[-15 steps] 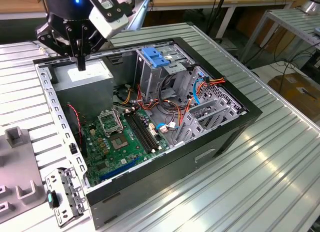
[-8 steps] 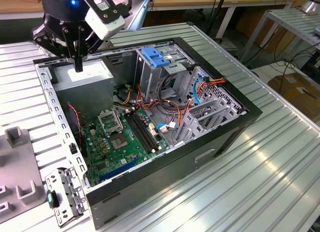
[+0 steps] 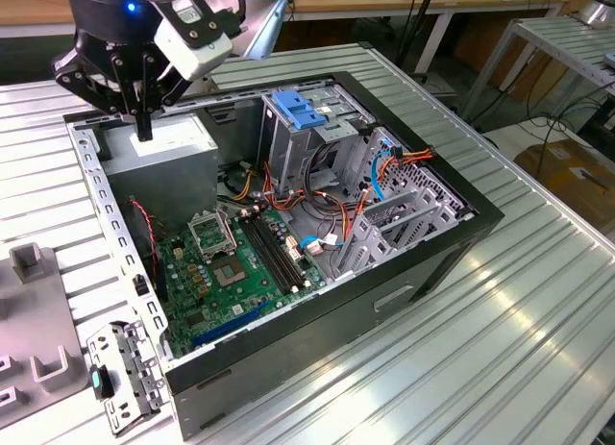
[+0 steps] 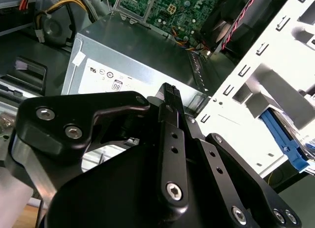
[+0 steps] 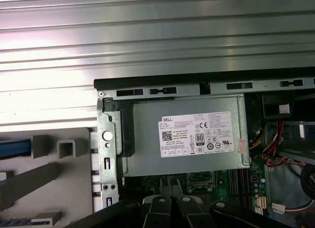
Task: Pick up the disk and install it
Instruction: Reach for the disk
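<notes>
The fingers (image 5: 166,187) are pressed together, holding nothing; the gripper (image 3: 143,128) hangs just above the power supply (image 3: 168,142) in a corner of the open computer case (image 3: 288,363). The case's perforated side wall (image 3: 106,214) stands between gripper and disk (image 5: 15,149), whose blue rail lies in a grey holder (image 5: 29,181) just outside that wall, its length running square to it.

computer case (image 3: 413,272) — open | green motherboard (image 3: 226,277) inside | grey power-supply box (image 3: 178,147) | blue latch (image 3: 300,111) atop drive cage (image 3: 283,155)
</notes>
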Robot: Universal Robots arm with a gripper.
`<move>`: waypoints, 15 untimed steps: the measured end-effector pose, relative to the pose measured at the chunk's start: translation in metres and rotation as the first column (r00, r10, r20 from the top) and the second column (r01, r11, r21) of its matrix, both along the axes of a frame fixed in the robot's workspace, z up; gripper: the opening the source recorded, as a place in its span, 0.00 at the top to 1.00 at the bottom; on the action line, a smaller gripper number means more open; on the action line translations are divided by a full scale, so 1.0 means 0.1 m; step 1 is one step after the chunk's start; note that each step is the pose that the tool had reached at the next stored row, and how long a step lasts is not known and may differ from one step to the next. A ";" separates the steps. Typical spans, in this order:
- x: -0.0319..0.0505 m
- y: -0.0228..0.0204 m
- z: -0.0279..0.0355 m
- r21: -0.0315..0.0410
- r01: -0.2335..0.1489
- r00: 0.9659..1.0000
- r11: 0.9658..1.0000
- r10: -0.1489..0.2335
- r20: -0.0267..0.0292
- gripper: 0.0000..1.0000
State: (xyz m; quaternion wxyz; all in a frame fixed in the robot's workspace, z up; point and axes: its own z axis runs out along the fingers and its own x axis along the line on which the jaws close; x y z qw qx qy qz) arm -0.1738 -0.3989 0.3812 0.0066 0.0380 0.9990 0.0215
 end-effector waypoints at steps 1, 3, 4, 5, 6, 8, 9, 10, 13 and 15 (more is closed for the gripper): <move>-0.008 0.000 -0.002 0.000 0.000 1.000 1.000 0.000 0.000 0.89; -0.023 0.000 -0.006 0.000 0.000 1.000 1.000 0.000 -0.001 0.89; -0.031 0.000 -0.007 0.000 0.000 1.000 1.000 0.000 -0.001 0.89; -0.037 0.000 -0.009 0.000 0.000 1.000 1.000 0.000 -0.002 0.89; -0.052 0.000 -0.013 0.000 0.000 1.000 1.000 0.000 -0.002 0.89; -0.076 0.000 -0.019 0.000 0.000 1.000 1.000 0.000 -0.003 0.89; -0.087 0.000 -0.022 0.000 0.000 1.000 1.000 0.000 -0.004 0.89; -0.095 0.000 -0.023 0.000 0.000 1.000 1.000 0.000 -0.004 0.89; -0.117 0.000 -0.028 0.000 0.000 1.000 1.000 0.000 -0.005 0.89; -0.138 0.000 -0.033 0.000 0.000 1.000 1.000 0.000 -0.006 0.89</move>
